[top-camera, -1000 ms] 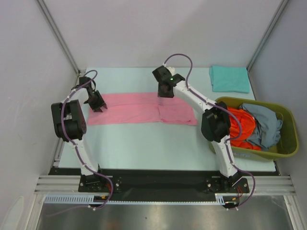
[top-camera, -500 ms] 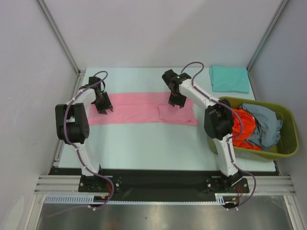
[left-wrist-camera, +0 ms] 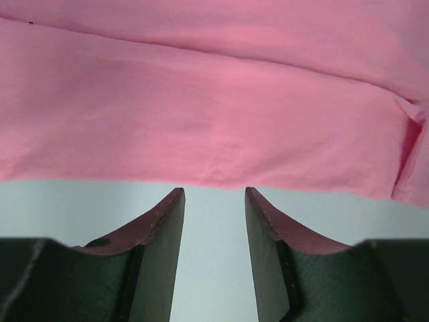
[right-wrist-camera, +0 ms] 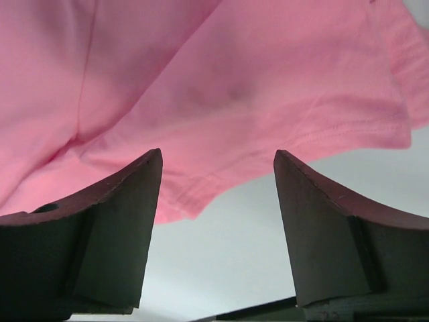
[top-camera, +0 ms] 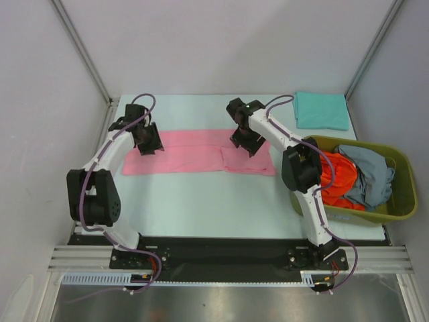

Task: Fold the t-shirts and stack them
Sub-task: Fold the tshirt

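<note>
The pink t-shirt [top-camera: 194, 153] lies flat on the table as a long folded strip. My left gripper [top-camera: 151, 143] is open over its left end; in the left wrist view [left-wrist-camera: 213, 191] the empty fingers sit just off the shirt's edge [left-wrist-camera: 214, 114]. My right gripper [top-camera: 245, 145] is open over the strip, right of the middle; in the right wrist view [right-wrist-camera: 218, 161] the jaws stand wide by a hemmed corner of the pink shirt [right-wrist-camera: 234, 87]. A folded teal t-shirt [top-camera: 320, 110] lies at the back right. Orange-red [top-camera: 337, 178] and grey-blue [top-camera: 367, 173] t-shirts lie in the basket.
The olive-green plastic basket [top-camera: 401, 194] stands at the right edge of the table. Grey walls close in the back and both sides. The pale table surface [top-camera: 201, 201] shows in front of the pink shirt.
My left gripper has moved up and right over the shirt's left end. My right gripper has come down and right from the far edge onto the shirt's right part. The shirt has not moved.
</note>
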Robot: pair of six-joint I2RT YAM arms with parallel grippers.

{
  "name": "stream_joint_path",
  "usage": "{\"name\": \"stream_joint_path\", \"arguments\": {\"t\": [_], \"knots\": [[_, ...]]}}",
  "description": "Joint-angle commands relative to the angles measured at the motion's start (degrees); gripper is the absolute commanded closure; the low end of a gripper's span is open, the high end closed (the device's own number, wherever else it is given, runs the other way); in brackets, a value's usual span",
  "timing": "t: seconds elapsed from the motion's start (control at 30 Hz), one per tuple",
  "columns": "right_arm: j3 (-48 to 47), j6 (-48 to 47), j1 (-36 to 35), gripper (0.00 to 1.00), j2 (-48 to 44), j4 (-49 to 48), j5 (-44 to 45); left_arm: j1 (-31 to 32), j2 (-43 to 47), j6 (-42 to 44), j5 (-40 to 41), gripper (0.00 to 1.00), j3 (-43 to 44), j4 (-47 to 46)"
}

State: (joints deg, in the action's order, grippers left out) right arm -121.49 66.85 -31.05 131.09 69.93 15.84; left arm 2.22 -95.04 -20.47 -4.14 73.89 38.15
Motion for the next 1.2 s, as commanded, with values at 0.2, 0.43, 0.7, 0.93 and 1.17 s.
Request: {"name": "stream_joint_path", "arguments": {"t": [0.2,0.43,0.7,0.93,1.17], "knots": [[-3.8,3.2,4.6,0.23,6.4,-0.1,3.7,0.6,9.1,1.5,-2.1,0.52,-5.4,-1.9],[-6.2,3.5,4.4,0.21,11.8,1.3,3.0,0.6,9.7,1.6,-2.7,0.51,-5.0,-1.9],[-6.6,-2.2,6.2,0.21,15.7,-3.9,6.5,0.6,9.2,1.9,-2.1,0.51,-3.1,-1.1],[-13.2,-21.5,9.3,0.2,19.0,-14.5,11.3,4.2,7.0,6.5,-1.3,0.26,-1.2,0.9],[-18.2,-35.4,9.6,0.16,17.6,-25.3,9.4,7.6,-0.7,8.7,0.9,0.23,5.8,5.9]]}}
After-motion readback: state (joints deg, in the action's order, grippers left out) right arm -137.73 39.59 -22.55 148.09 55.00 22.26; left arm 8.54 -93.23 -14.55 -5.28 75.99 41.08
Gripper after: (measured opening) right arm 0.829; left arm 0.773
